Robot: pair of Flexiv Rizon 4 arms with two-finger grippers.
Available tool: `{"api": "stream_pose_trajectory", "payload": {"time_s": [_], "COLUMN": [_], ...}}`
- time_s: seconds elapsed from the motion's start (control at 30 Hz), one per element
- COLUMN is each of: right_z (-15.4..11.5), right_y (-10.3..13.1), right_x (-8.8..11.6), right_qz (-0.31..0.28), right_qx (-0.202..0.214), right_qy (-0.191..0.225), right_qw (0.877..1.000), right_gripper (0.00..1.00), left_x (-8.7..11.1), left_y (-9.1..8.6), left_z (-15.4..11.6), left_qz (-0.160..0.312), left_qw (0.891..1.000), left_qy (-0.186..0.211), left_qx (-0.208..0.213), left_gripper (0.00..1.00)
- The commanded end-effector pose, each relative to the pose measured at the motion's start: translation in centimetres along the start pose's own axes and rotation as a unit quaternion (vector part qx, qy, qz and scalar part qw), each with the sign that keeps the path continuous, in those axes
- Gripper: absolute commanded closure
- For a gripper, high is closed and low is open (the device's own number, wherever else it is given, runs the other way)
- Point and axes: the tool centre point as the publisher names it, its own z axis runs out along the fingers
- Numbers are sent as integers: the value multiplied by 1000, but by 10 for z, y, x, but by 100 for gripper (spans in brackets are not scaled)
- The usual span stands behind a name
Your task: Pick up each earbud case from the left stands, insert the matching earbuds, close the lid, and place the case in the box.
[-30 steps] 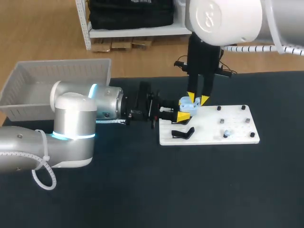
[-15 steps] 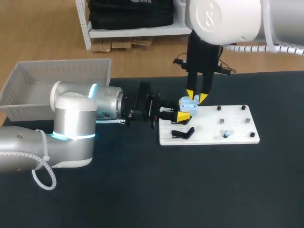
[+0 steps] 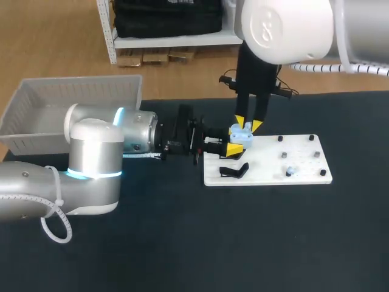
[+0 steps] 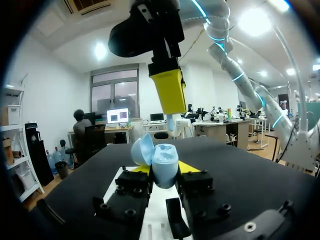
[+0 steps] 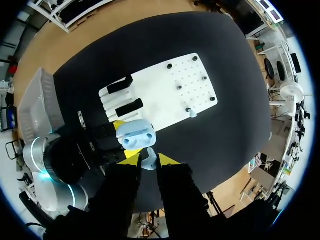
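My left gripper (image 4: 165, 172) is clamped on the open case (image 4: 161, 159), lid up, over the board's (image 3: 304, 165) left edge. My right gripper (image 5: 149, 159) pinches 1 earbud (image 5: 149, 164) just above it.

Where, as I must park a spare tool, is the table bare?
The strip of table between the white board and the near edge, right of left arm. Crowded: the board's left end, where left hand and right hand meet at the case.
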Motion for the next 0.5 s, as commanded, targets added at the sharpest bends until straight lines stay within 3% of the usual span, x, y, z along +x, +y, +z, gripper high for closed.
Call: {"api": "stream_pose_trajectory", "payload": {"time_s": [0.03,0.5], "right_z": [2,6], "right_y": [-1,3], "right_x": [3,0], "right_qz": [-1,-3], "right_qx": [0,7], "right_qy": [-5,-8], "right_qw": [1000,1000], "right_gripper": [100,100], "left_x": [1,1], "left_y": [-1,-1], "left_z": [0,0], "left_qz": [2,2], "left_qw": [1000,1000], "left_qy": [-2,-2], "left_qx": [-1,-1], "left_gripper": [100,100]}}
